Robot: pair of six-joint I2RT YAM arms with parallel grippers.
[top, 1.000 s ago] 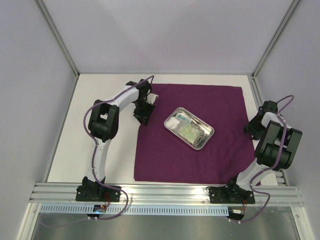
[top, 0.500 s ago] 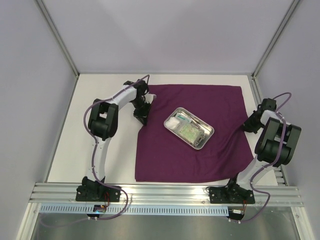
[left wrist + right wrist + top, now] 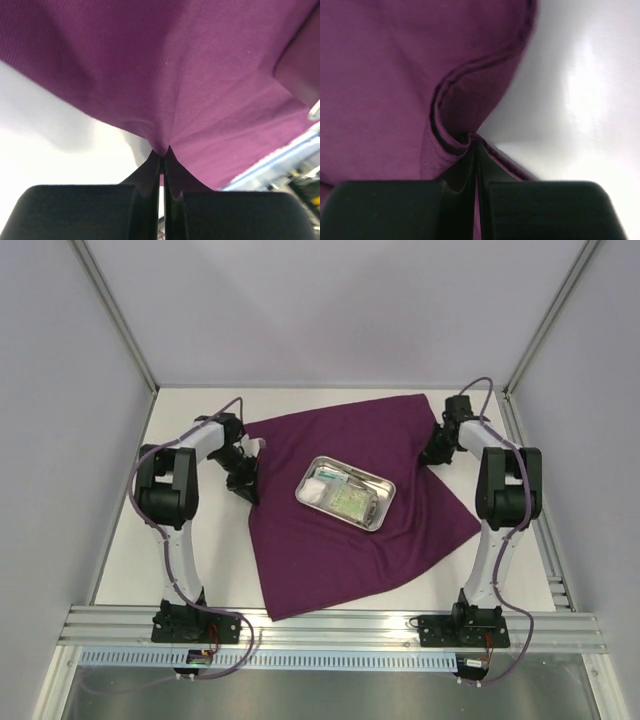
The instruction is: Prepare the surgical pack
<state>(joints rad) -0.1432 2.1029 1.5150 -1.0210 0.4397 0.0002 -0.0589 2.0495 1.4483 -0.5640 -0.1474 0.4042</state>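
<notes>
The surgical pack is a deep-purple fabric sheet (image 3: 350, 540) lying skewed on the white table, with a shiny steel tray (image 3: 345, 493) of gauze and packets on its middle. My left gripper (image 3: 243, 483) pinches the sheet's left edge; in the left wrist view its jaws (image 3: 161, 152) are shut on a fold of purple fabric (image 3: 190, 75). My right gripper (image 3: 436, 452) holds the sheet's right edge near the back; the right wrist view shows this gripper (image 3: 473, 142) shut on the hemmed edge (image 3: 445, 125). Scissors and tweezers cannot be made out.
White enclosure walls with metal posts (image 3: 115, 320) surround the table. An aluminium rail (image 3: 330, 628) carrying both arm bases runs along the near edge. Bare white table (image 3: 130, 540) lies left of the sheet and also to its right (image 3: 520, 570).
Both grippers closed on the sheet's side edges and dragged it. The sheet has turned and shifted left, the tray moving with it; the right arm swung to the back left.
</notes>
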